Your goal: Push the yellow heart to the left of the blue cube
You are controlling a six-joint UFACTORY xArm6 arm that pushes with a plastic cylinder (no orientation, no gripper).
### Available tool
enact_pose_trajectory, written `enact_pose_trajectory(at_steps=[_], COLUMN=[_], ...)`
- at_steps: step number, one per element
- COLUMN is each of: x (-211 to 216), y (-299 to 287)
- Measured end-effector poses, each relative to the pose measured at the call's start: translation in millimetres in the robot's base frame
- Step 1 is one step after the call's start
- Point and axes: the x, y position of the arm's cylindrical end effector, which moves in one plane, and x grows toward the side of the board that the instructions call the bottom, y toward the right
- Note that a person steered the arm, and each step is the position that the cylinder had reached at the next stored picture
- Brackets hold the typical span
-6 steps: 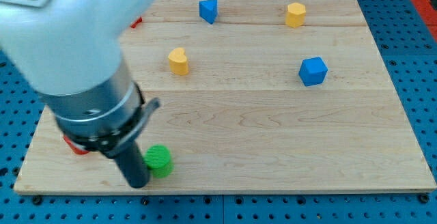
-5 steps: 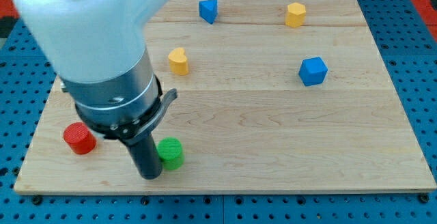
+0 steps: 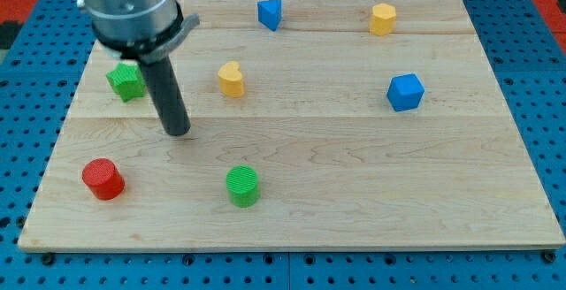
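The yellow heart (image 3: 231,79) stands on the wooden board (image 3: 354,175), left of centre in the upper half. The blue cube (image 3: 405,92) sits far to its right, slightly lower. My tip (image 3: 179,132) rests on the board below and to the left of the yellow heart, a short way apart from it and touching no block. The arm's body fills the view's top left.
A green star-shaped block (image 3: 126,80) sits left of my rod. A red cylinder (image 3: 103,179) and a green cylinder (image 3: 242,186) lie near the bottom left. A blue triangular block (image 3: 270,13) and a yellow block (image 3: 382,19) stand near the top edge.
My tip has moved from the bottom left, beside the green cylinder, up toward the yellow heart. The green cylinder has shifted a little right. The green star and red cylinder now show.
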Motion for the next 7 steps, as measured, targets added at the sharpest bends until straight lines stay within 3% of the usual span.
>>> enact_pose_trajectory(at_steps=[1,2,3,5,6,7], x=[-48.7,-63.3,-64.4,-96.2,-60.1,-78.1], y=[1.1,55.0,124.0,152.8,180.8,179.7])
